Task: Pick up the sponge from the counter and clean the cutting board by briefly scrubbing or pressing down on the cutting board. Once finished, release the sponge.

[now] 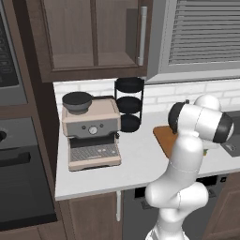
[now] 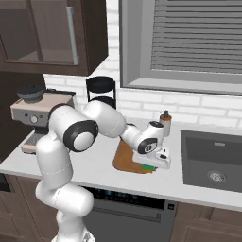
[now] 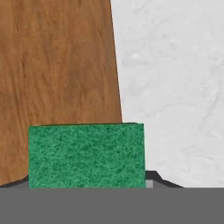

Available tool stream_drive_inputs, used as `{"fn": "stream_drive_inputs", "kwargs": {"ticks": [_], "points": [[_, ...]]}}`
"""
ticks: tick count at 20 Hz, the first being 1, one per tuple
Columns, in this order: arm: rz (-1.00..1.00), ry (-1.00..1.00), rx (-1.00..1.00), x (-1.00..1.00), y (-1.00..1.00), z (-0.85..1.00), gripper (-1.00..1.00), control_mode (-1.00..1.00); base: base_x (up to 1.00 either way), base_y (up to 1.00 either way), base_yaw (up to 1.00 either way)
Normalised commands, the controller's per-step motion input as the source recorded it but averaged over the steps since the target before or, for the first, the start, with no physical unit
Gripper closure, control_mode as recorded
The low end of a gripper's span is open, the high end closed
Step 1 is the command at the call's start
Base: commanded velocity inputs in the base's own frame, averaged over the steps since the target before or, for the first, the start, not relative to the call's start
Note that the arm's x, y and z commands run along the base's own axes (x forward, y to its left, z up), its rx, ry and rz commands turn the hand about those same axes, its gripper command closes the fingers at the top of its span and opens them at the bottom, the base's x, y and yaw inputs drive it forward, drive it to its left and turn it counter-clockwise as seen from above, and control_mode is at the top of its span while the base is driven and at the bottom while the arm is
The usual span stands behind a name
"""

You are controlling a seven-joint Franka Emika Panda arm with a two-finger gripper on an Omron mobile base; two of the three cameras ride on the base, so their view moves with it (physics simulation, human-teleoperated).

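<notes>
Sponge low at the board's edge

Claw (image 2: pixel 152 166) closed tight on the sponge (image 3: pixel 86 155), straddling the cutting board's (image 3: pixel 57 61) edge; bare board lies toward eleven o'clock in the hand view, white tabletop (image 3: pixel 175 87) toward one.

Home kitchen: espresso machine (image 1: pixel 91 132), sink (image 2: pixel 215 162), wood cabinets (image 1: pixel 93 35), brick backsplash (image 2: pixel 189 106).

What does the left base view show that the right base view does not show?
Left base view alone: the front of the oven left of the counter, and the whole coffee machine front.

Right base view alone: the gripper shut on the green sponge at the cutting board's near edge, the sink, and a small bottle by the wall.

Both: the counter, cutting board, coffee machine, black round rack, window blind.
</notes>
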Motion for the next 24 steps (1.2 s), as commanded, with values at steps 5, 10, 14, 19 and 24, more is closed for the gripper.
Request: {"fn": "stream_drive_inputs", "kwargs": {"ticks": [5,10,14,19,24], "points": [[0.0,-0.01,0.0,-0.11,0.29,-0.37,1.0,-1.0,0.0,0.0,0.0],[0.0,-0.01,0.0,-0.09,0.75,0.0,1.0,-1.0,0.0,0.0,0.0],[0.0,0.0,-0.01,-0.01,0.73,-0.2,1.0,-1.0,0.0,0.0,0.0],[0.0,0.0,0.0,0.01,0.08,-0.14,1.0,-1.0,0.0,0.0,0.0],[0.0,0.0,0.0,-0.07,0.1,-0.42,1.0,-1.0,0.0,0.0,0.0]]}}
